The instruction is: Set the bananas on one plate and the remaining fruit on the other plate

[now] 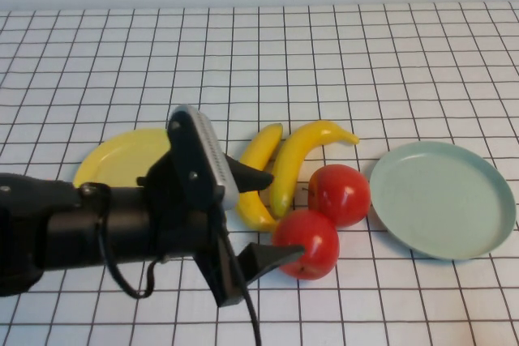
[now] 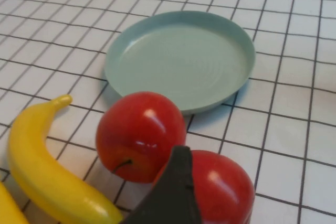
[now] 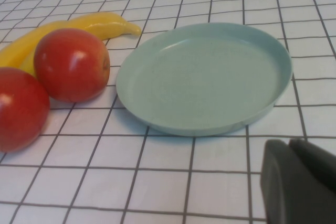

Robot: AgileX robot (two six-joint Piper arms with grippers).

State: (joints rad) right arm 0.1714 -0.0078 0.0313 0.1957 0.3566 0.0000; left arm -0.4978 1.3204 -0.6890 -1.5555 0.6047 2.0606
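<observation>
On a white table (image 1: 324,54) covered in a black grid, seen from the robot's side, the fruit lies in a cluster at the middle, with a plate to either side.

The left arm reaches in from the near left corner. Its left gripper (image 1: 261,215) has its jaws spread wide, one finger over the nearer banana and the other touching or just in front of the nearer apple. It holds nothing. The right gripper (image 3: 299,182) does not appear in the high view; its own wrist view shows it pressed together, near the table's right side close to the blue-green plate.

The step in hand looks like a reach for the nearer apple. To do it well, the jaws should be centred on that apple alone and clear the banana and the second apple before they close, since the glossy round fruit could roll.

The pale blue-green plate (image 1: 442,198) lies toward the right edge, empty. The pale yellow plate (image 1: 122,155) lies toward the left edge, partly hidden by the arm; its visible part is empty.

The two bananas (image 1: 296,160) lie side by side at the centre. The two red apples (image 1: 324,216) touch each other just to their right, the farther one almost touching the blue-green plate.
</observation>
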